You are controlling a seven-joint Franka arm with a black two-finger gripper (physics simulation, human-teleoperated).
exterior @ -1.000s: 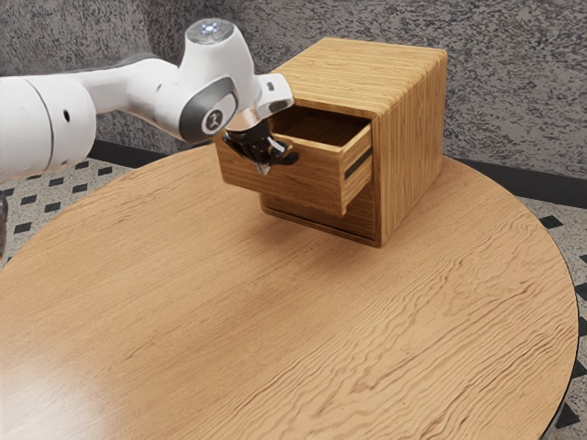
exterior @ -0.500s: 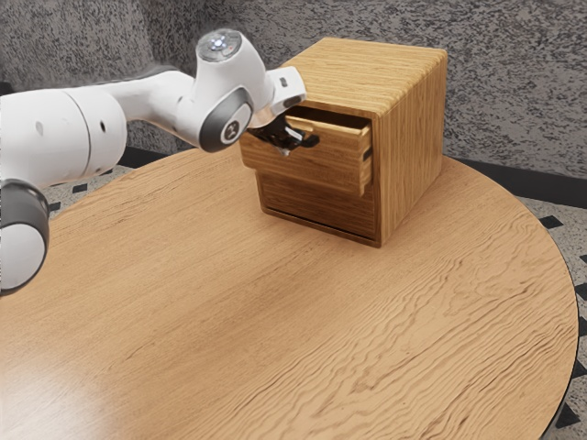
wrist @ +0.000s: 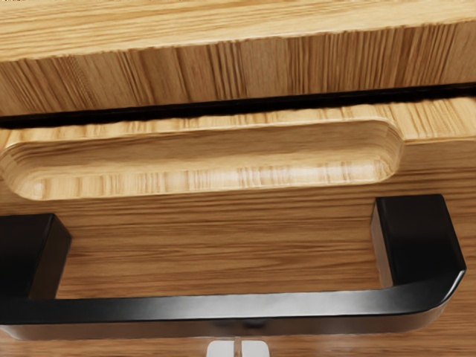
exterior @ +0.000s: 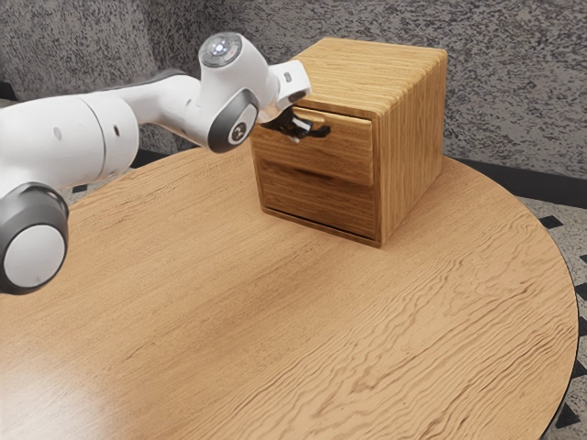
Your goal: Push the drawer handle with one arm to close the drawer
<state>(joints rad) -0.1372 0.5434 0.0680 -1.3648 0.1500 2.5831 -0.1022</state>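
Note:
My gripper (exterior: 297,137) is at the front of the wooden cabinet (exterior: 411,147), against the black handle (exterior: 321,131) of the upper drawer (exterior: 339,158). That drawer's front stands almost flush with the cabinet. In the wrist view a thin dark gap runs between the drawer front (wrist: 223,245) and the cabinet's top edge (wrist: 245,71). The black bar handle (wrist: 223,306) crosses just beyond the gripper (wrist: 238,349), whose two pale fingertips are side by side, shut with nothing between them. Whether they touch the bar cannot be told.
Below the upper drawer is a darker lower front (exterior: 321,202), level with the cabinet's frame. The cabinet stands on a round wooden table (exterior: 275,321), near its far edge, with a grey wall (exterior: 514,101) behind.
The upper drawer has slid from well out to nearly flush with the cabinet. My hand has moved along with it, toward the cabinet and the exterior view's right.

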